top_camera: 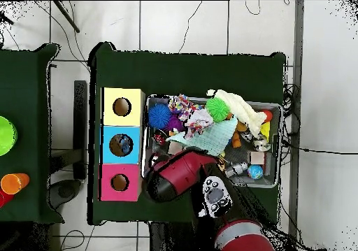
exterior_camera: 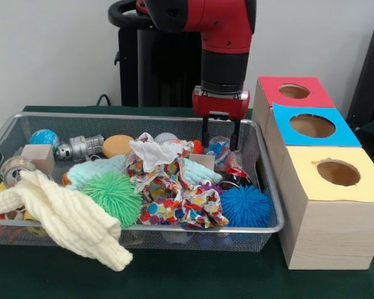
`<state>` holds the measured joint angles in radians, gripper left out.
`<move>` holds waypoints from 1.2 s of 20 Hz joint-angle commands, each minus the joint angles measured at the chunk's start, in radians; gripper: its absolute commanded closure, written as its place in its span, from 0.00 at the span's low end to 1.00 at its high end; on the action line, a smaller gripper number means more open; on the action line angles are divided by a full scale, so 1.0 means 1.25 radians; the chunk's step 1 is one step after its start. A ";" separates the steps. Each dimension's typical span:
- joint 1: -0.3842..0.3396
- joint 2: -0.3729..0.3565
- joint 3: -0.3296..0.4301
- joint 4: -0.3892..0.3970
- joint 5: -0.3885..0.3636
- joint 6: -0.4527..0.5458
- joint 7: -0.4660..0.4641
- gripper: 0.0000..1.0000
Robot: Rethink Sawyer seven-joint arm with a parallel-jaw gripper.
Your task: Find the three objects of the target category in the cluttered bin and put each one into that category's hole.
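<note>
Nearest you in the front view, a cream knitted cloth (exterior_camera: 68,218) drapes over the front rim of the wire mesh bin (exterior_camera: 174,232) and hangs outside it. Behind it you see a green spiky ball (exterior_camera: 115,194), a polka-dot fabric (exterior_camera: 174,196) and a blue spiky ball (exterior_camera: 245,205), all piled inside the bin. The gripper (exterior_camera: 220,140) hangs at the bin's far right corner with its two black fingers (exterior_camera: 204,132) apart, straddling a crinkly clear plastic piece (exterior_camera: 220,151) with blue marks. You cannot tell whether the fingers touch it. That shiny piece lies just behind a dark red-marked object and beside the bin's right wall.

To the right of the bin stand three pale wooden boxes; the middle one carries the blue panel with the round hole (exterior_camera: 312,126), between a red-panelled box (exterior_camera: 295,91) and a yellow-panelled box (exterior_camera: 338,172).

From overhead, you see something lying inside the blue hole (top_camera: 121,145), which the front view does not show. There the red arm (top_camera: 178,175) covers the gripper and the plastic piece in part.
</note>
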<state>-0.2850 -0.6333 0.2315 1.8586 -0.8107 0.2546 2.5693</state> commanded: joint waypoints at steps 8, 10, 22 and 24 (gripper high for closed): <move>0.059 0.049 -0.024 0.014 -0.043 -0.037 -0.008 0.00; 0.062 0.061 -0.022 0.002 -0.042 -0.037 -0.011 0.00; 0.113 0.137 -0.075 -0.066 -0.059 -0.092 0.019 0.00; 0.126 0.152 -0.090 -0.080 -0.058 -0.106 0.027 0.00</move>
<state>-0.1536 -0.5266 0.1518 1.8722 -0.8255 0.2075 2.5693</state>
